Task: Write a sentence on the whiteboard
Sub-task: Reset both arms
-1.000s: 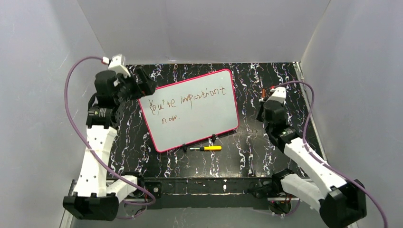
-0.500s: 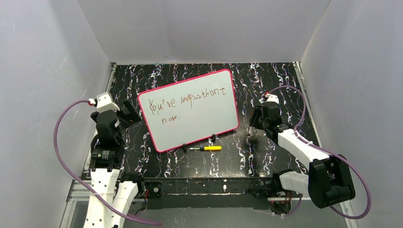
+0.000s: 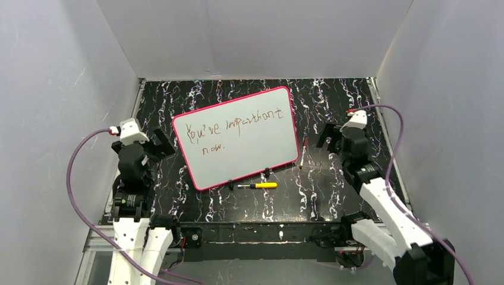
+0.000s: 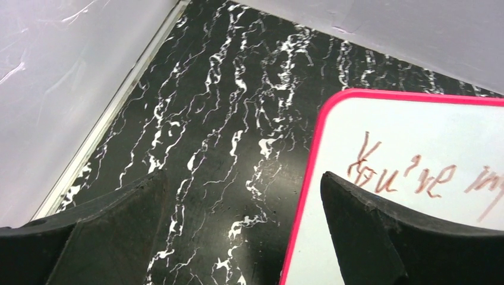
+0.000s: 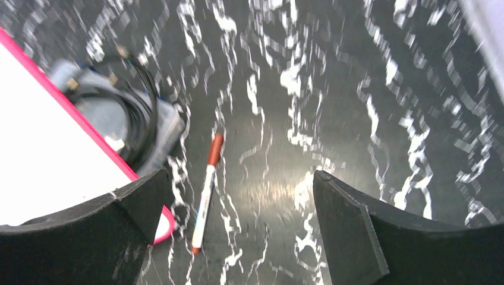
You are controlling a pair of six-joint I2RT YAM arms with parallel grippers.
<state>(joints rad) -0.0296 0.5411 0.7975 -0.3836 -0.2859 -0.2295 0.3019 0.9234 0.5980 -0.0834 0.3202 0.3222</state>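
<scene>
Here's the whiteboard (image 3: 238, 138), flat on the middle of the black, white-veined desk (image 3: 339, 98), turned so its right end sits farther back than its left. The sentence (image 3: 232, 126) runs across its far half in thin reddish-brown marker, one long line with a short word, "now.", tucked under it at the left.

Over on the left, the left end effector (image 3: 161, 142) hovers just beside the board's left edge. The wrist view shows its jaws spread wide with nothing between them, only desk and the pink rim, and the first word of the writing peeks in at the right.

On the right, the right end effector (image 3: 325, 135) is also spread wide and empty, off the board's right edge. Below it a red-capped white marker (image 5: 206, 193) lies on the desk, just beside the board's near right corner.

A yellow-handled screwdriver (image 3: 259, 185) lies along the board's near edge, close to two small black clips (image 3: 267, 173).
</scene>
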